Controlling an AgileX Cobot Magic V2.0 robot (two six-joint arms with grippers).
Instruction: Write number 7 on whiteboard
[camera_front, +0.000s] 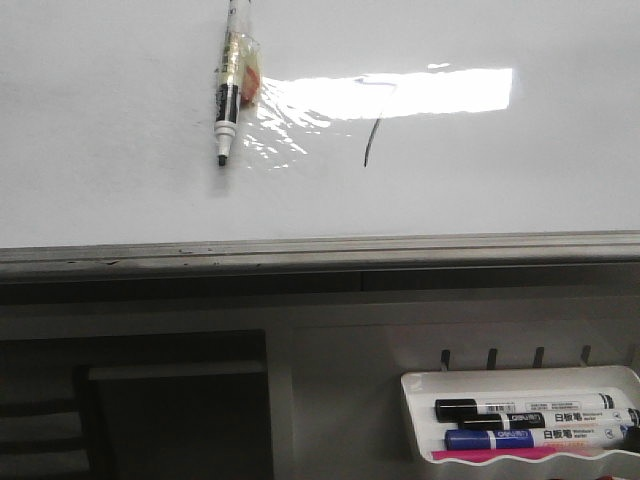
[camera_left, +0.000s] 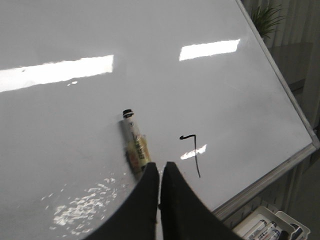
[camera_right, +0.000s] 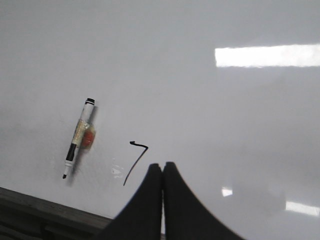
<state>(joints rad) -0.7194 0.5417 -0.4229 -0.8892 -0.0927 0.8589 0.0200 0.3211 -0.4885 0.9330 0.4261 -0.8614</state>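
Your glossy whiteboard (camera_right: 210, 115) carries the number 7 (camera_right: 136, 161) beside an uncapped marker (camera_right: 79, 138) lying on it, while your left gripper (camera_left: 160, 176) and right gripper (camera_right: 162, 172) each show fingers pressed together, holding nothing.

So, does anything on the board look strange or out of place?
Yes: an uncapped marker lies by itself on the whiteboard, beside the number 7. No hand holds it. Yellowish tape with an orange lump is wrapped around its middle. The other markers sit in the tray below.
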